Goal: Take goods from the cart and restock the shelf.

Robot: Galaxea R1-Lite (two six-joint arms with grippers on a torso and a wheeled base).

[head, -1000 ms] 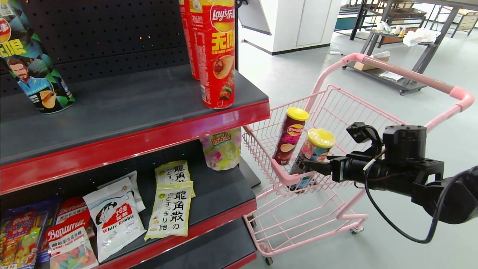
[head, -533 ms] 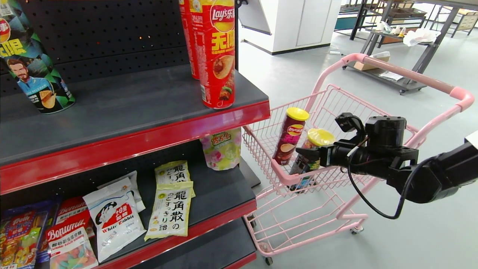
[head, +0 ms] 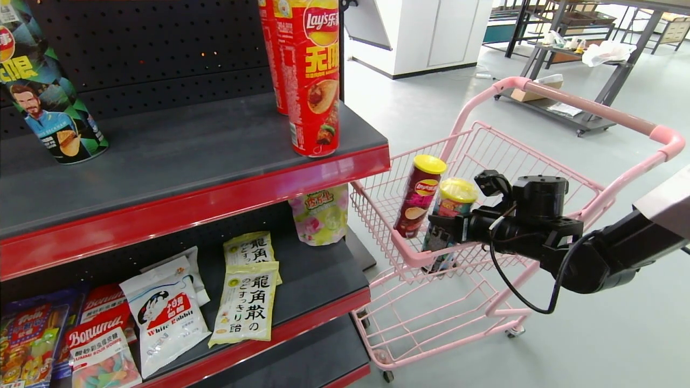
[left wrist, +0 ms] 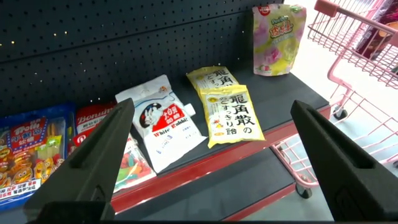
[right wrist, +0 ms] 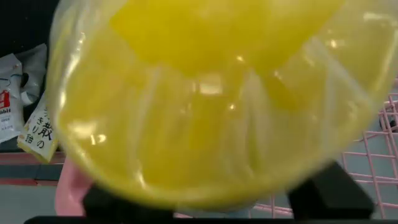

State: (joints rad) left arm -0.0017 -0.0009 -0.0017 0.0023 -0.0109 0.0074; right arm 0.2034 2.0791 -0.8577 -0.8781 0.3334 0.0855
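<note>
Cart [head: 415, 257] just beside shelf end. Top shelf [head: 178, 151]: wide gap between green can [head: 51, 108] and red cans [head: 312, 81] at its right edge. Your right arm stretched level over cart basket. Right gripper [head: 445, 229] around yellow-lid can [head: 457, 195], which leans beside maroon can [head: 418, 199] at cart's rim; clamped or not, you cannot tell. Left gripper [left wrist: 208, 118] spread wide, holding nothing, before lower shelf [left wrist: 205, 177].
</note>
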